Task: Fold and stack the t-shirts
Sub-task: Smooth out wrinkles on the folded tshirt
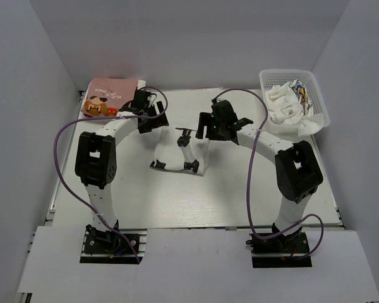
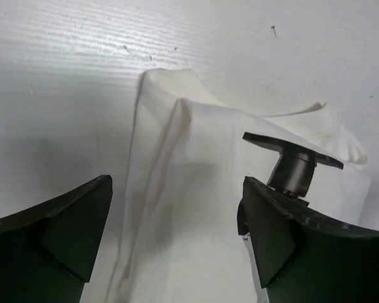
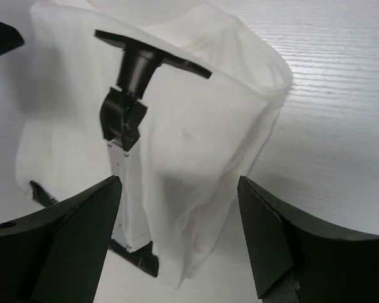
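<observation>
A: Left gripper?
B: Jaws wide apart, nothing in them. It hangs over the white t-shirt.
A: Right gripper?
B: Spread too, empty, above the same shirt.
A: Where's the shirt?
B: Mid table, folded into a rough rectangle, with a black-and-white print on it.
A: Pink t-shirt?
B: Folded flat at the far left corner, cartoon print up.
A: Basket?
B: Far right corner, white cloth heaped inside.
</observation>
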Robot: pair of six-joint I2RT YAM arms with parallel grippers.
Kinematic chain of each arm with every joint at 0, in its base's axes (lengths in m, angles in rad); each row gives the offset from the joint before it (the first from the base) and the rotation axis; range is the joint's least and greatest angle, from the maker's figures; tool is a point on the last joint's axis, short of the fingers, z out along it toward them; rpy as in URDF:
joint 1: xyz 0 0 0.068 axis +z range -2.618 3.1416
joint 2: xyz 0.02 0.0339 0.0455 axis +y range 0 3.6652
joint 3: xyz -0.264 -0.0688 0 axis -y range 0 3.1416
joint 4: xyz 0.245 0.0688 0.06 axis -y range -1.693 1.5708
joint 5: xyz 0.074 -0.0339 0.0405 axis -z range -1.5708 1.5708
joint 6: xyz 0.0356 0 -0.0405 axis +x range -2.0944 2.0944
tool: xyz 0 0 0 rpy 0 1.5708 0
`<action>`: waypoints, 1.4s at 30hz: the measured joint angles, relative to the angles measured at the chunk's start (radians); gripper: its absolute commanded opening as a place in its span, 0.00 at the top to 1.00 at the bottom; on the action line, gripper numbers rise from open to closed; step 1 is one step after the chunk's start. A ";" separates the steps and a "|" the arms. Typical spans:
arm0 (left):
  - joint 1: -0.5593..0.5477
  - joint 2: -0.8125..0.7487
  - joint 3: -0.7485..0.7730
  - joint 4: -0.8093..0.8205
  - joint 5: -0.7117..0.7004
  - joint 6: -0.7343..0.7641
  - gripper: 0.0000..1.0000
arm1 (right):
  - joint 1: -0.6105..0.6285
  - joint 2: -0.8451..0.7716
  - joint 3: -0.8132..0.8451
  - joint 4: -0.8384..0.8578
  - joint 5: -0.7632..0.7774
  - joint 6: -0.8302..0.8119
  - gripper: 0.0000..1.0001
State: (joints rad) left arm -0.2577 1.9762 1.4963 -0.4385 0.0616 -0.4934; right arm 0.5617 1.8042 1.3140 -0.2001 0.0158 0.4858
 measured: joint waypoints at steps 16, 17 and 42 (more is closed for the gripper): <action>-0.004 0.229 0.156 0.026 0.128 0.065 1.00 | -0.038 0.228 0.144 -0.140 0.070 -0.004 1.00; -0.004 0.229 0.156 0.027 0.130 0.066 1.00 | -0.038 0.227 0.144 -0.124 0.065 -0.011 1.00; -0.004 0.227 0.145 0.043 0.130 0.066 1.00 | 0.038 -0.016 -0.069 0.163 -0.218 -0.051 0.10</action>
State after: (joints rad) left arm -0.2619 2.2036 1.6417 -0.3958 0.1917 -0.4278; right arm 0.5995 1.7885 1.2453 -0.0368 -0.2020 0.4347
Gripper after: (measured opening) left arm 0.025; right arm 0.900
